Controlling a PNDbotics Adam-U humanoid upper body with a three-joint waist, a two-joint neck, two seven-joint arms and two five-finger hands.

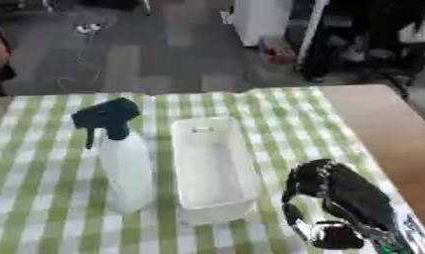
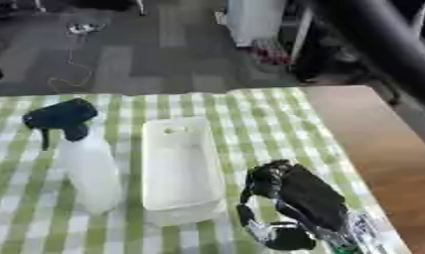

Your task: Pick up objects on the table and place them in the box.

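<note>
Standing upright on the checked cloth [image 1: 277,114], just left of the white box [image 1: 212,168]: a spray bottle [image 1: 120,158]. At lower right, right hand [image 1: 337,198], fingers curled, holding nothing.

The spray bottle [image 1: 122,158] stands just left of the box [image 1: 212,171]; bare tablecloth [image 1: 285,124] lies open right of it.
</note>
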